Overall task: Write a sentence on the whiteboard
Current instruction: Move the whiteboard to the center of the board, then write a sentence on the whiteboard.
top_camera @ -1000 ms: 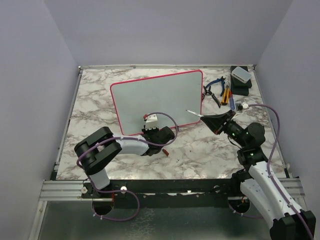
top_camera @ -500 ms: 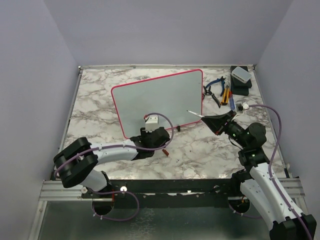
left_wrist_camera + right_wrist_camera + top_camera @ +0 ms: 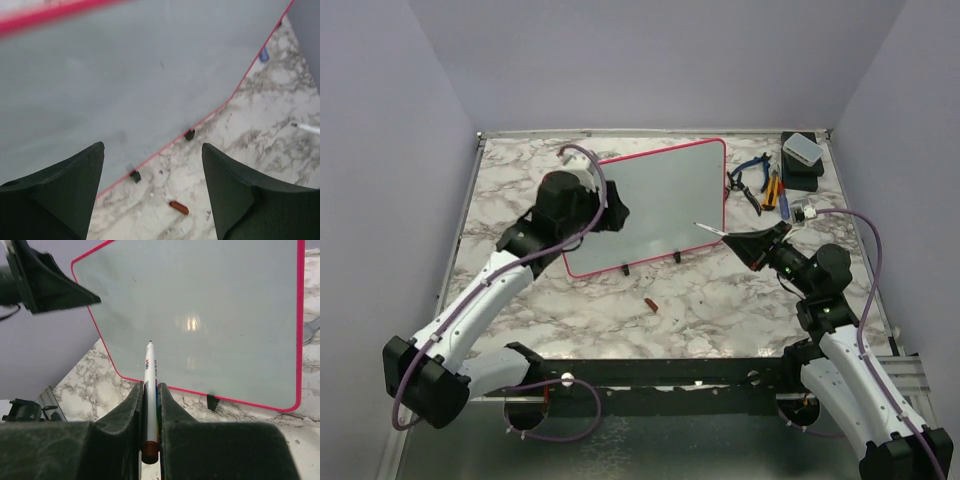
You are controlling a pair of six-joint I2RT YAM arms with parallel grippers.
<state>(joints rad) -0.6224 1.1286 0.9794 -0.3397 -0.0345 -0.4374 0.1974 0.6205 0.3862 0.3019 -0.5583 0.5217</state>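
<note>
The whiteboard (image 3: 665, 195) stands tilted on small black feet at the middle of the table, red frame all round. Its face (image 3: 200, 315) shows no sentence. My left gripper (image 3: 612, 216) hovers above the board's left part, open with nothing between its fingers; in the left wrist view (image 3: 152, 146) it looks down over the board (image 3: 125, 75) and its near edge. My right gripper (image 3: 745, 240) is shut on a white marker (image 3: 150, 367), whose tip points at the board's lower right area and stays short of the surface. The marker (image 3: 710, 229) shows in the top view too.
A small red-brown cap (image 3: 650, 304) lies on the marble in front of the board, also seen as the cap (image 3: 179, 207) in the left wrist view. Pliers and hand tools (image 3: 760, 185) and a black box with a white block (image 3: 802, 158) sit at the back right.
My left arm has lifted from the table at the board's near edge and swung up and left over the board, and its gripper has opened. The right arm and marker have not moved.
</note>
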